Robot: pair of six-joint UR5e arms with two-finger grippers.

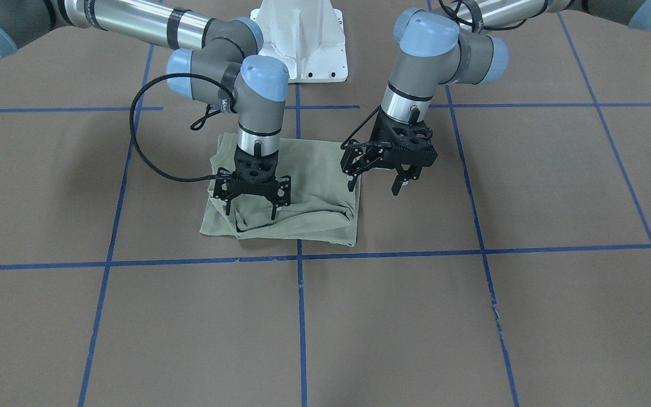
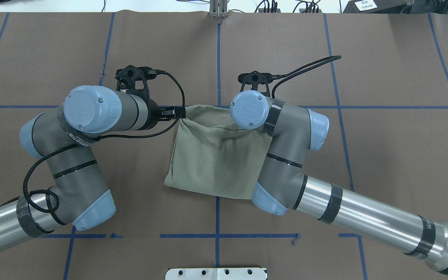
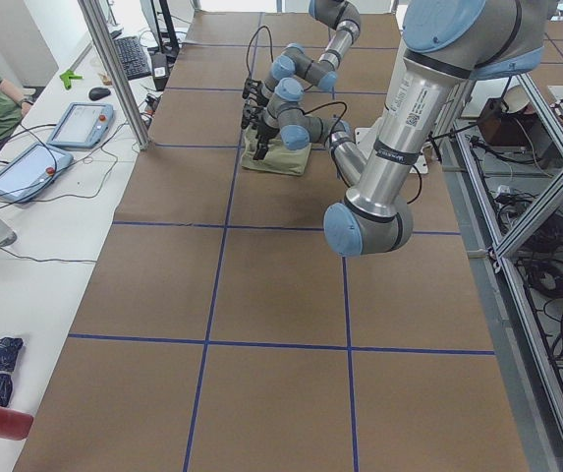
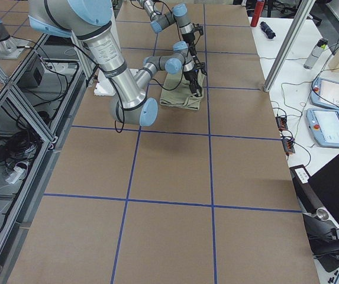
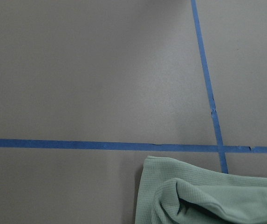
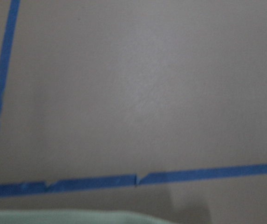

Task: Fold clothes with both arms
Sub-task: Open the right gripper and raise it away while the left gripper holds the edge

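Brown tabletop (image 1: 359,339), blue tape (image 1: 190,262) grid. Green shirt (image 1: 314,169) folded in rumpled rectangle, just 12 o'clock of tape crossing. Over its 9 o'clock half, right end effector (image 1: 251,210): fingers spread wide, gripping nothing. At 3 o'clock edge, left end effector (image 1: 373,186): likewise wide, empty.

The brown counter (image 5: 77,70) fills most of the view. A horizontal strip of blue tape (image 5: 68,143) runs across it from edge to edge, low in the picture. A second, near-vertical strip (image 5: 205,70) comes down from the top and crosses the first at the right. A pale green knit garment (image 5: 156,196) lies in the bottom right corner. Its straight edge sits just below the horizontal strip, and its rounded corner points left. A loose fold (image 5: 189,189) bunches up on top, casting a dark crease along its lower side.
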